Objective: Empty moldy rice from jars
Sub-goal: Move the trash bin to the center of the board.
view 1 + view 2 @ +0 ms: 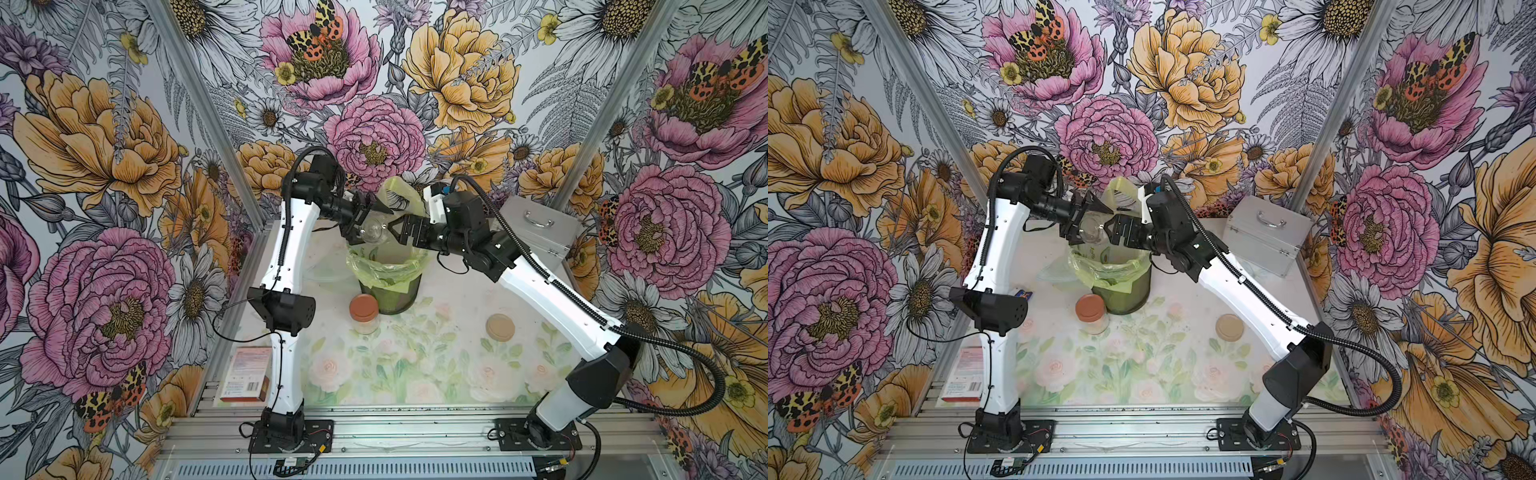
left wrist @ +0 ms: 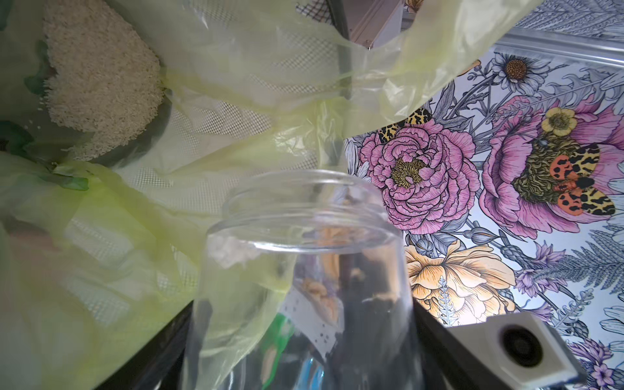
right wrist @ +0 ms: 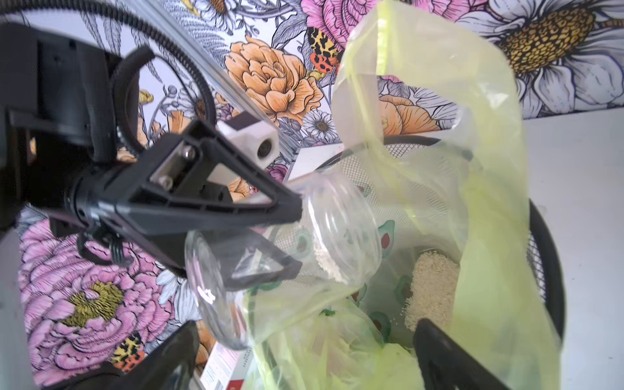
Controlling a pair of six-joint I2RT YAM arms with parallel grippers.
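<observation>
Left gripper [image 1: 373, 225] grips the jar [image 3: 341, 223] over the bin [image 1: 395, 297] — mouth toward 3 o'clock, rice [image 3: 326, 265] clinging inside. Right gripper [image 1: 392, 232] there — open, empty.

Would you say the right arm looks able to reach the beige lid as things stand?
Probably yes: the right gripper is open and empty, and the beige lid lies alone and uncovered on the table beside that arm.

No readable text — box [image 1: 246, 376] print blurred
</observation>
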